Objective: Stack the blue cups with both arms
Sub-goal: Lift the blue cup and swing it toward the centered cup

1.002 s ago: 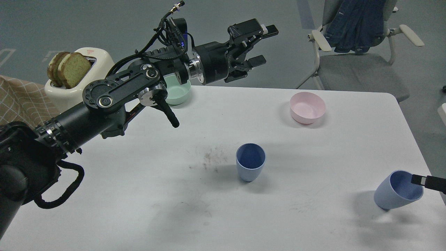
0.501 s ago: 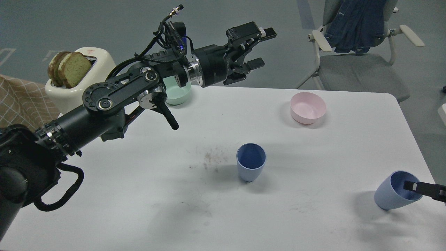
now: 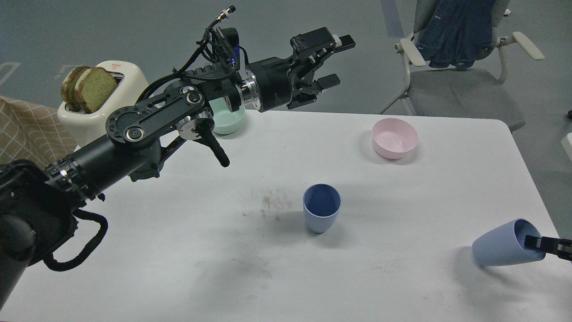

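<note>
One blue cup [image 3: 321, 213] stands upright in the middle of the white table [image 3: 402, 286]. The second blue cup [image 3: 498, 248] is at the right edge, tipped nearly onto its side with its mouth facing right. My right gripper [image 3: 532, 243] reaches in from the right edge; one finger is inside the cup's rim and grips its wall. The rest of that arm is out of view. My left gripper [image 3: 338, 62] is open and empty, held high above the table's far edge, far from both cups.
A pink bowl [image 3: 395, 137] sits at the back right. A mint-green bowl [image 3: 228, 120] is partly hidden behind my left arm. A white toaster [image 3: 105, 112] with bread stands at the back left. A chair [image 3: 451, 85] stands beyond the table.
The cup at the right has tipped from leaning to nearly lying on its side, with its base swung left, while the right gripper's finger stays in its rim. The left arm has hardly moved.
</note>
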`<action>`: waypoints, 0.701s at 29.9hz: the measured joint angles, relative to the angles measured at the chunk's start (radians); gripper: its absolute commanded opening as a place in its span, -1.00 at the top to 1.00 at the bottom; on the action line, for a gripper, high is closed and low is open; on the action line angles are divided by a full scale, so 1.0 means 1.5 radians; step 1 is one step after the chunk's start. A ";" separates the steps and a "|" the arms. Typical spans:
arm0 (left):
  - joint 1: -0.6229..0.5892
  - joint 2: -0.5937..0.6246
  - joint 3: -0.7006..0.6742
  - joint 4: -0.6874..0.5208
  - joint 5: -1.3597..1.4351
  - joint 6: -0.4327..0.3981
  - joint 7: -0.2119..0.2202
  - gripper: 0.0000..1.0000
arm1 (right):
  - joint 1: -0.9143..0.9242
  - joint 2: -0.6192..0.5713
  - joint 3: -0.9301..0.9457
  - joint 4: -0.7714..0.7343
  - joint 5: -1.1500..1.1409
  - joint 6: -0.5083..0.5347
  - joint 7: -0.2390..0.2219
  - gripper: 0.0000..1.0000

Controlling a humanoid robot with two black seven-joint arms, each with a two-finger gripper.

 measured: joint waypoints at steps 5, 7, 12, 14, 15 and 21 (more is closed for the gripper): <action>0.000 0.005 0.000 -0.004 0.000 0.000 0.001 -0.90 | 0.016 -0.045 0.044 0.037 0.000 -0.004 0.004 1.00; 0.000 0.007 0.000 -0.005 0.000 0.000 0.001 -0.90 | 0.038 -0.068 0.072 0.052 -0.004 -0.005 0.005 1.00; 0.000 0.008 0.001 -0.005 0.000 0.000 0.001 -0.90 | 0.147 -0.091 0.088 0.061 -0.114 -0.002 0.006 1.00; 0.000 0.008 0.002 -0.003 0.000 0.001 0.002 -0.90 | 0.183 -0.079 0.090 0.068 -0.173 0.000 0.007 1.00; 0.000 0.008 0.002 -0.001 0.000 0.002 0.002 -0.90 | 0.194 -0.075 0.090 0.073 -0.186 0.002 0.007 1.00; -0.006 0.006 0.002 0.034 0.002 0.004 0.002 -0.90 | 0.242 -0.054 0.091 0.119 -0.210 0.025 0.010 1.00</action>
